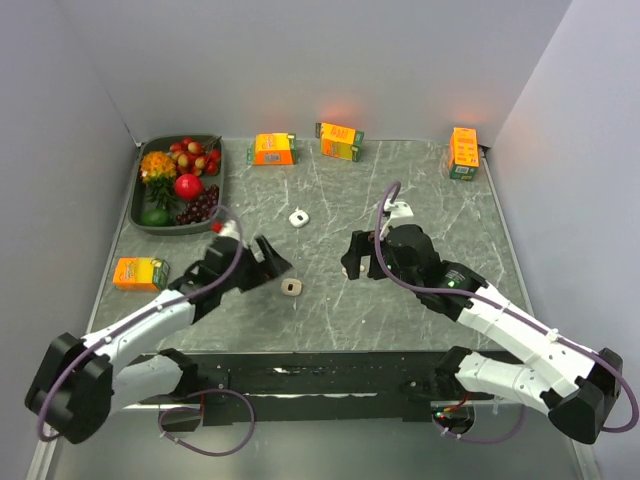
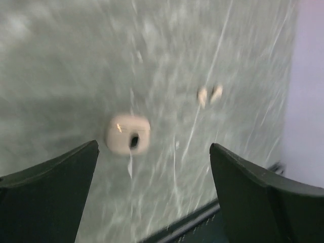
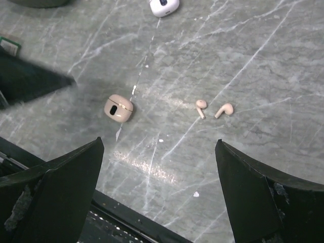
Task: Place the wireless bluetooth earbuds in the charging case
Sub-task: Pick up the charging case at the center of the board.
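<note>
Two tiny pale stemmed earbuds (image 3: 201,107) (image 3: 224,110) lie side by side on the marble table; they also show blurred in the left wrist view (image 2: 209,94). I can only partly make them out in the top view. A beige rounded-square case with a hole (image 1: 291,287) (image 3: 119,108) (image 2: 128,134) lies to their left. My left gripper (image 1: 268,256) (image 2: 154,152) is open and empty, hovering just left of the beige case. My right gripper (image 1: 358,258) (image 3: 159,144) is open and empty, hovering above the table near the earbuds.
A white rounded-square piece with a hole (image 1: 297,217) (image 3: 164,6) lies further back. Orange cartons stand at the back (image 1: 272,149) (image 1: 340,140) (image 1: 463,152) and at the left (image 1: 139,273). A grey tray (image 1: 214,199) of fruit sits back left. The table's near edge (image 3: 131,217) is close below both grippers.
</note>
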Controlling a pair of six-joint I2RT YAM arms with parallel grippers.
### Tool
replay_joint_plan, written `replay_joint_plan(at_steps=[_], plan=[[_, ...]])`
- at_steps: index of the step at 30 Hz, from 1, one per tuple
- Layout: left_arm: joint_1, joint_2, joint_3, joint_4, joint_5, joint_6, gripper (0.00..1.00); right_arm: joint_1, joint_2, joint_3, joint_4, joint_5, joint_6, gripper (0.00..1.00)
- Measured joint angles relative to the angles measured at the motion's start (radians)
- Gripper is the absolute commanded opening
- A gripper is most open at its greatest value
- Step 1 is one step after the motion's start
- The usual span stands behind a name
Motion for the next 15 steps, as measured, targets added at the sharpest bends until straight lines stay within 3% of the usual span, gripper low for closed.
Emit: replay_joint_plan(at_steps=[4, 11, 15], plan=[[-0.195, -0.01, 0.012, -0.05, -0.096, -0.027, 0.96, -0.002, 0.022, 0.007, -0.004, 0.0, 0.01, 0.99], [-0.213, -0.017, -0.016, -0.048, -0.182, -0.132, 0.96, -0.002, 0.061, 0.009, -0.022, -0.015, 0.023, 0.99], [-0.233, 0.092, 0.034, -0.118, -0.223, -0.121, 0.96, -0.002, 0.056, 0.009, -0.023, -0.015, 0.023, 0.99]])
